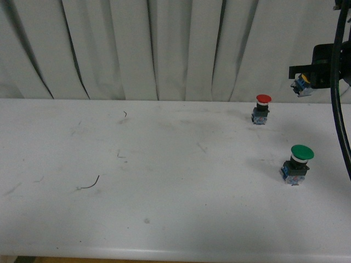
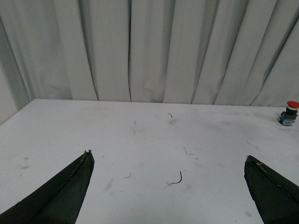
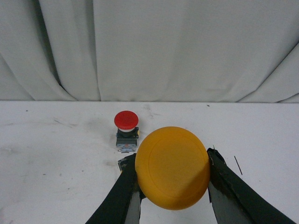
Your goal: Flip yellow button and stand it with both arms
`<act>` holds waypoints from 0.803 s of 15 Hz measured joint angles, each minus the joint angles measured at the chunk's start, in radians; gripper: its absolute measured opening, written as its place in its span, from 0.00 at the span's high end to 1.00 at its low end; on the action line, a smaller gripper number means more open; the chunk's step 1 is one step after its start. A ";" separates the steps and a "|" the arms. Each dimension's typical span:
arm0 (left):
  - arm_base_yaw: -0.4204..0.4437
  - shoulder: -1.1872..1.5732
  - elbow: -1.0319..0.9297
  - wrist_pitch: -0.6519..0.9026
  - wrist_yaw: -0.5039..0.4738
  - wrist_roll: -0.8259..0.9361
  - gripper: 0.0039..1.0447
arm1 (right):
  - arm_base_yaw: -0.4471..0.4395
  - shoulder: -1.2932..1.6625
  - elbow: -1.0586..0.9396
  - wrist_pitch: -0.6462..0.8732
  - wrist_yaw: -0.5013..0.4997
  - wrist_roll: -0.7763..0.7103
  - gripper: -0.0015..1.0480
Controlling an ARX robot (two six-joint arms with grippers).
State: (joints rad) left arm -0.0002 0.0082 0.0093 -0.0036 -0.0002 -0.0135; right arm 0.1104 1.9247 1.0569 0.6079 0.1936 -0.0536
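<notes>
Right wrist view: right fingers [image 3: 125, 196] are closed on the yellow button [image 3: 173, 167], one finger on each side of the cap, both touching it. The cap faces the camera and hides the collar and contact block. The red button [image 3: 126, 129] stands upright on the worktop [image 3: 56, 154] just beyond, cap up.

Front view shows what that one hides. The right arm [image 1: 329, 66] is at the far right edge, with the yellow button held up off the worktop against the white curtain [image 1: 164, 49]. Only a bit of the blue-grey block and a sliver of yellow show at the black fingers. Can't call its tilt from here. This view alone shows the green button [image 1: 298, 163]: upright, nearer the robot than the red one and clear of it.

Left wrist view: left fingers [image 2: 65, 196] are spread wide and hold nothing, with the worktop below them. This is the only view of them. The red button is small at the far right edge here, near the curtain. A curved wire scrap [image 2: 176, 179] lies on the worktop ahead of the open fingers. The front view also shows it, on the left half of the worktop, well apart from all three buttons.
</notes>
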 joint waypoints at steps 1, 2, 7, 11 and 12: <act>0.000 0.000 0.000 0.000 0.000 0.000 0.06 | 0.001 0.027 0.047 -0.049 0.019 0.001 0.66; 0.000 0.000 0.000 0.000 0.000 0.000 0.06 | 0.005 0.059 0.093 -0.095 0.039 0.002 0.66; 0.000 0.000 0.000 0.000 0.000 0.000 0.06 | 0.053 0.216 0.251 -0.335 0.090 0.056 0.66; 0.000 0.000 0.000 0.000 0.000 0.000 0.06 | 0.067 0.275 0.287 -0.391 0.106 0.106 0.66; 0.000 0.000 0.000 0.000 0.000 0.000 0.06 | 0.066 0.283 0.300 -0.392 0.113 0.107 0.66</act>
State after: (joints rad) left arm -0.0002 0.0082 0.0093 -0.0040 -0.0002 -0.0135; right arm 0.1768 2.2078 1.3567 0.2157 0.3061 0.0536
